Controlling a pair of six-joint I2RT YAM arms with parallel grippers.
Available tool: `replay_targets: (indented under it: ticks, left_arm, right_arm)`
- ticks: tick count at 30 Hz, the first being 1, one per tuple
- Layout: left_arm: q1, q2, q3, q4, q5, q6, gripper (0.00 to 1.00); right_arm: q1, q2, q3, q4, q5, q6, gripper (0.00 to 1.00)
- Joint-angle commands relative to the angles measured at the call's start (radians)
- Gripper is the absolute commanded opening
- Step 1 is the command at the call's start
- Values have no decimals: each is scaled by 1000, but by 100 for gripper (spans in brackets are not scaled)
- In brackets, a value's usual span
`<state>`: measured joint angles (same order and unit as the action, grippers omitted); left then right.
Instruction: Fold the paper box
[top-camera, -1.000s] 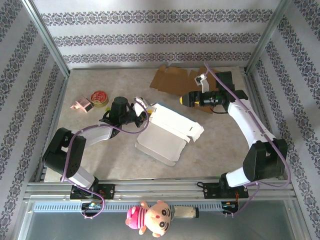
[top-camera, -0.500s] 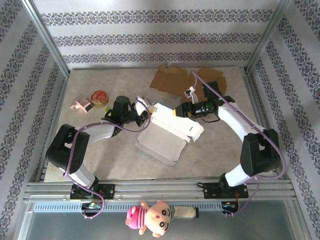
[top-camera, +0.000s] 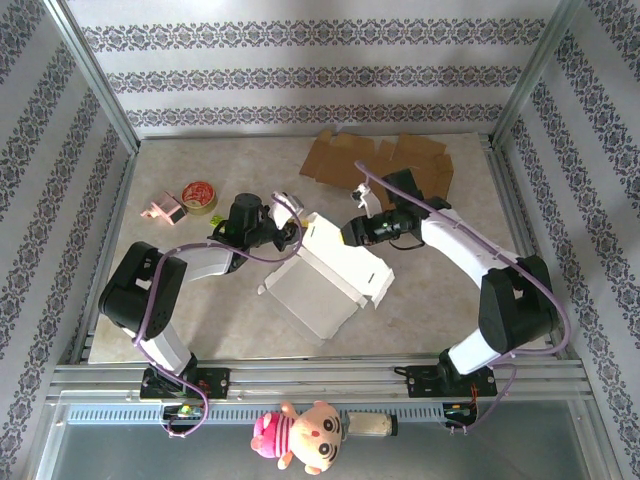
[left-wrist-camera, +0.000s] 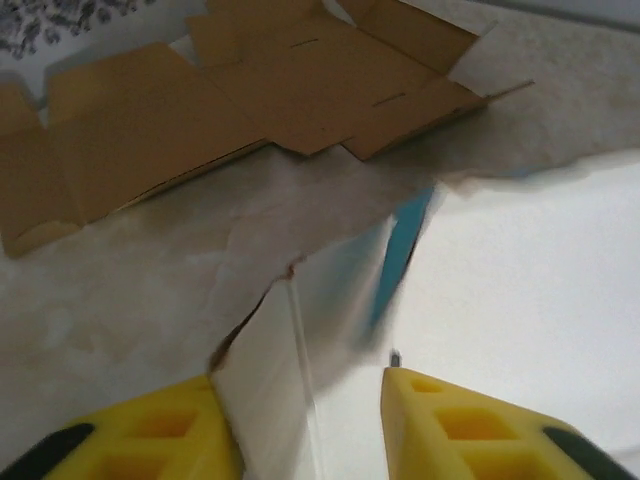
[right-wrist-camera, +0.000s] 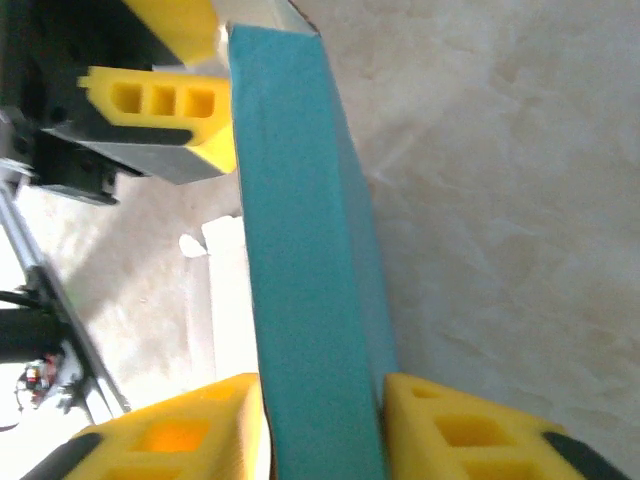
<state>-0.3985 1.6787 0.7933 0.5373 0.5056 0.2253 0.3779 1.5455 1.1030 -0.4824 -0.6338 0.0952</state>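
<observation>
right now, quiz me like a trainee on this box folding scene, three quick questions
1. True or false: flat brown cardboard lies on the table, between the paper box and the back wall.
2. What does the right claw straddle? A teal box panel; B brown cardboard; C nothing.
3. Which claw stands open?
Key: 1 true; 2 A; 3 the left claw, jaws apart beside a white flap.
</observation>
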Motion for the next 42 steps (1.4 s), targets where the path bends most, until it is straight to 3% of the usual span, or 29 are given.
replay_targets:
  ticks: [1,9,16,19,22,24,28,31,36,42]
  left_arm:
    - [-10,-13,-32,81,-45,-13,50]
    - [-13,-155,-92,103,-119,-136,82]
    - [-22,-352,-107,-61,-217,-345,94]
    - [-22,-420,-69,-216,-337,-589,92]
    - [-23,-444,8,-426,-406,-886,83]
    - [-23,-435,23,-458,-370,-1066,76]
    - [-24,-350,22,-347,-197,-1369,67]
    - [-28,-279,52,-300,-112,-1456,66]
    - [-39,-220,63,-245,-102,-1503,63]
    - [-42,-197,59,-191,-100,-1507,56]
  right_arm:
    - [38,-55,-9,-3,140,-82,32]
    - [129,-122,-23,13,419,-209,9]
    - [211,-175,-29,41,642,-363,0]
    - [256,-211,-68,130,772,-497,0]
    - [296,-249,-143,281,869,-671,0]
    - [315,-261,-201,393,921,-783,0]
    - [349,-246,-300,598,997,-976,0]
    - [375,-211,-326,696,1071,-1082,0]
    - [410,-165,-376,891,1156,-1250,0]
    - [419,-139,-385,979,1159,-1331,0]
